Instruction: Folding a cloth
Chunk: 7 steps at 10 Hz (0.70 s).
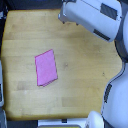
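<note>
The pink-magenta cloth (46, 67) lies flat on the wooden tabletop (85, 60), left of centre in the exterior view, as a slanted four-sided patch. The robot's white and grey arm (92, 15) reaches in across the top right corner, well away from the cloth. Its end near the top edge shows small dark fingertips, so the gripper itself is visible. Nothing touches the cloth.
White robot body parts (117, 95) fill the exterior view's right edge and bottom right. A white rounded part (94, 120) sits at the bottom. Dark floor borders the table at the left and top left.
</note>
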Each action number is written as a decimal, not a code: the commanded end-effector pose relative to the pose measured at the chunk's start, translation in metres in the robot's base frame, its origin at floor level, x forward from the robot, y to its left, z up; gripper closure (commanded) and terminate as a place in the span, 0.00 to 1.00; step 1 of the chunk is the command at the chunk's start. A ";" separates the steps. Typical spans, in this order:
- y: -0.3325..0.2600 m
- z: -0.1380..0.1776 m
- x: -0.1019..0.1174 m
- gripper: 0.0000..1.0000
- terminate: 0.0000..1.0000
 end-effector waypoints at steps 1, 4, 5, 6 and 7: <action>-0.118 0.004 -0.006 0.00 0.00; -0.175 0.003 -0.018 0.00 0.00; -0.196 0.002 -0.024 0.00 0.00; -0.211 0.003 -0.027 0.00 0.00; -0.225 0.003 -0.028 0.00 0.00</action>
